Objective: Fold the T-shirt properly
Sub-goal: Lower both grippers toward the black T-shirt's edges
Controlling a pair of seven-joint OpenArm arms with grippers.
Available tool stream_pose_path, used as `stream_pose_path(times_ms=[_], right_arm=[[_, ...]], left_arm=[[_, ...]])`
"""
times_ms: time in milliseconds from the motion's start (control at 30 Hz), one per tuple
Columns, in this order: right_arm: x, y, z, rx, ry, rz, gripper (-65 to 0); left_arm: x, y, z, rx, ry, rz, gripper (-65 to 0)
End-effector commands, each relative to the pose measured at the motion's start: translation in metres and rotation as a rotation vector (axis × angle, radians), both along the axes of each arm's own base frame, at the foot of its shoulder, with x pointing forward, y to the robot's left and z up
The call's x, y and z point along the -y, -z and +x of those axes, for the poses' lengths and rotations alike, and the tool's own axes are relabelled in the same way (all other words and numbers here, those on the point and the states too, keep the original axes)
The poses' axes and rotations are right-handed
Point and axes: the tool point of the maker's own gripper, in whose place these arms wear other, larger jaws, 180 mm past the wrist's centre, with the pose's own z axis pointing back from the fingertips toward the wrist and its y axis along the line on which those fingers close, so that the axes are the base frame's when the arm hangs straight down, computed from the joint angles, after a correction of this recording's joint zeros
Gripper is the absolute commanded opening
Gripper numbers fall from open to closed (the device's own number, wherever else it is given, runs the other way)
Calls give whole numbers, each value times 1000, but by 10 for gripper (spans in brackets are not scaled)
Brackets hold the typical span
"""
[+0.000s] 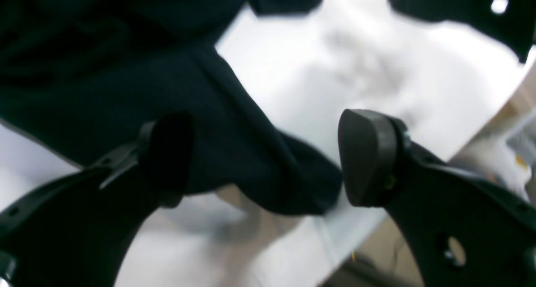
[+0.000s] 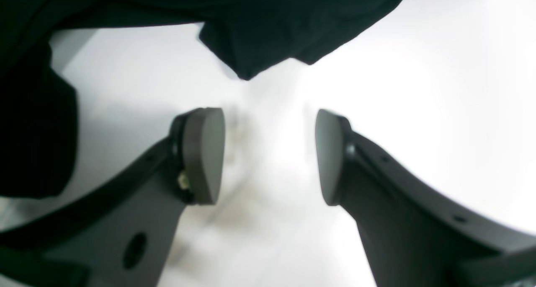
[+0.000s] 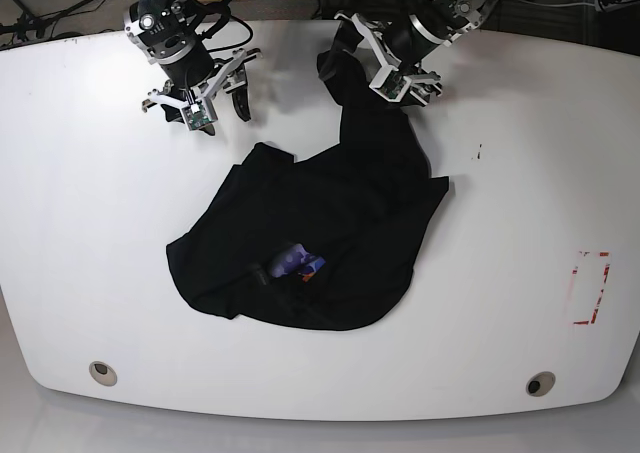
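A: The white counter (image 3: 520,153) carries the T-shirt (image 3: 330,233) in a rumpled heap near its middle, with one strip of cloth trailing up toward twelve o'clock. Only a scrap of the coloured print (image 3: 298,263) peeks out.

B: So no neat fold yet. I'd call this the spreading-out step, early on.

A: Agreed. The left claw (image 1: 266,157) sits at the top of that strip, its jaws wide apart with a lobe of cloth lying between them, not pinched.

B: And the right claw (image 2: 270,155)?

A: At about ten o'clock of the heap, jaws apart, nothing between them, just off the shirt's edge.

B: Then the next move likely calls for each claw to close on an edge and draw the cloth flat.
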Motion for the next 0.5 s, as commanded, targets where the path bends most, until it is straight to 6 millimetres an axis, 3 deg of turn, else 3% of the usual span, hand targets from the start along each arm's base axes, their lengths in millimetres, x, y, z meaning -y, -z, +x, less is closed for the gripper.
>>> stream_pose_path(times_ms=[0, 100, 133, 233, 367, 467], right_arm=[[0, -13, 9, 53, 1, 9, -322], [0, -14, 11, 58, 4, 10, -322], [0, -14, 12, 59, 4, 10, -322], [-1, -15, 12, 61, 5, 11, -322], [-1, -20, 20, 83, 6, 14, -322], [0, -25, 29, 105, 6, 11, -322]], left_arm=[[-1, -3, 9, 7, 2, 12, -237], [-9, 20, 7, -63, 10, 76, -376], [-11, 27, 6, -83, 14, 96, -396], [-19, 47, 3, -143, 16, 142, -378], [-23, 55, 0, -162, 11, 154, -372], [-28, 56, 1, -160, 12, 167, -487]])
